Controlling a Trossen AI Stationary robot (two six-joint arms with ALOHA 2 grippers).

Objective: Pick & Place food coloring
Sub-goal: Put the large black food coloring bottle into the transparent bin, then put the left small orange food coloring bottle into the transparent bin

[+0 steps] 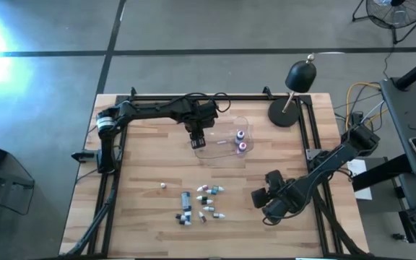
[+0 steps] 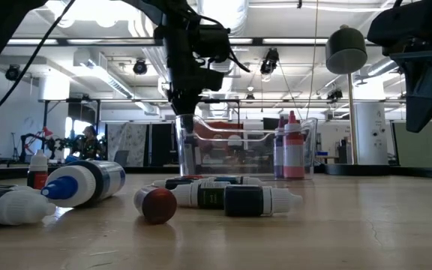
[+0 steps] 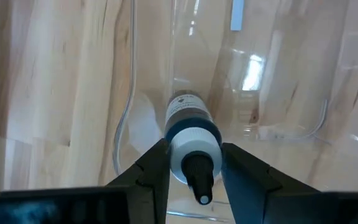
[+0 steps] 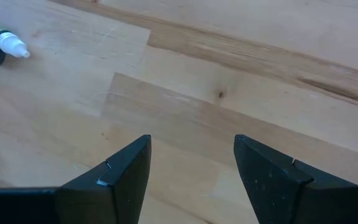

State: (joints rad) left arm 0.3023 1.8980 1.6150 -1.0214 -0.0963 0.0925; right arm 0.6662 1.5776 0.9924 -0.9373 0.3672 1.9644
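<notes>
1. Looking level across the pale wooden table, we meet a scatter of food coloring bottles lying on their sides nearest us, white caps and dark bodies, one red base facing us.
2. From above we see that same cluster toward the table's near edge, with one small white piece apart on its left.
3. Our right gripper hangs just beside the cluster over bare wood, its fingers spread wide and holding nothing.
4. Farther on, we find the clear plastic tub with two bottles standing upright in it.
5. Our left gripper reaches into the tub's left end with a dark bottle between its fingers; we cannot tell whether they grip it.
6. Beyond stands a black dome lamp at the far right corner.
7. Behind it all, we see a workshop with ceiling pipes and lights.
</notes>
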